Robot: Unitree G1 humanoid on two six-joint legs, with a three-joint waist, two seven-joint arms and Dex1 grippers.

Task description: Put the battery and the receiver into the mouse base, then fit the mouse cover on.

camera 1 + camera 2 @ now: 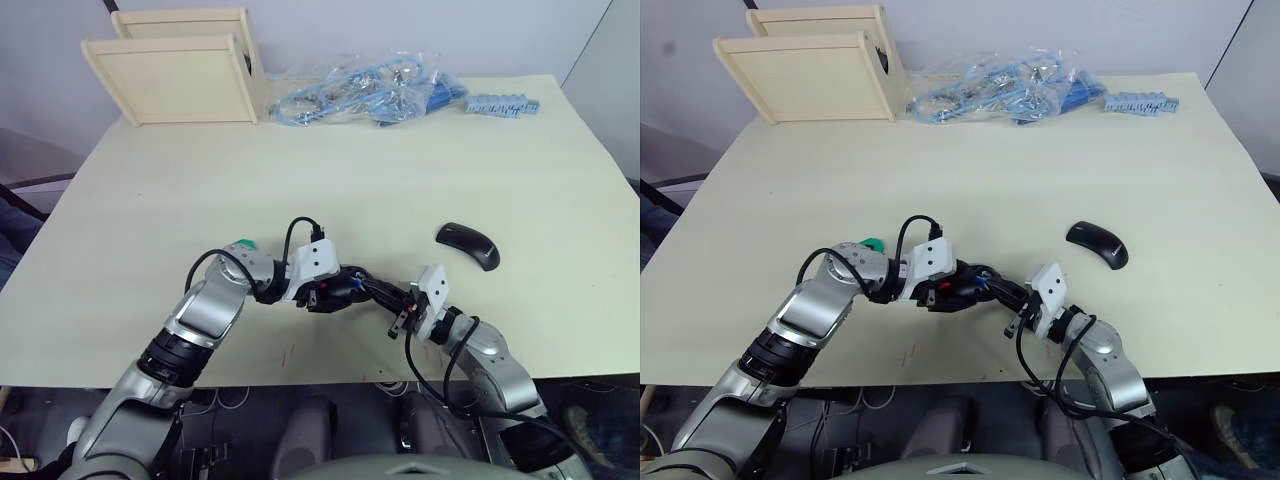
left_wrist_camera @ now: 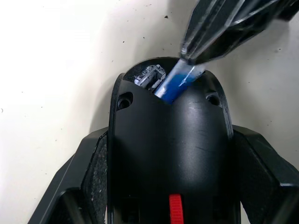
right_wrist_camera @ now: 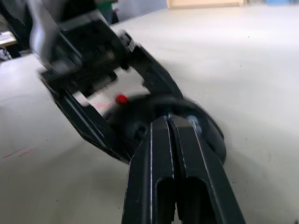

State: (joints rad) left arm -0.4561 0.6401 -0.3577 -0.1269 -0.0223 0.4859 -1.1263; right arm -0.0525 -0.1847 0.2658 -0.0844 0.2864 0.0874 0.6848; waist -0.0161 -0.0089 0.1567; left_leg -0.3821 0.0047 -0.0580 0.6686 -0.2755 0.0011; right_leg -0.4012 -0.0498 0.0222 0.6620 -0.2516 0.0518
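My left gripper (image 1: 338,291) is shut on the mouse base (image 2: 168,140), a black oval body with a red wheel (image 2: 174,207), held just above the table near its front edge. My right gripper (image 1: 366,288) meets it from the right, shut, its tips against the battery (image 2: 178,82). The blue and silver battery slants into the open compartment at the end of the base. In the right wrist view the right fingers (image 3: 159,168) lie pressed together against the base (image 3: 205,133). The mouse cover (image 1: 468,245), a plain curved black shell, lies on the table to the right of both grippers. The receiver is in the compartment, beside the battery.
A green disc (image 1: 243,243) sits beside my left forearm. A wooden box (image 1: 180,75) stands at the back left. A clear bag of blue parts (image 1: 360,90) and a blue strip (image 1: 500,103) lie along the far edge. The table's front edge (image 1: 330,378) runs just below the grippers.
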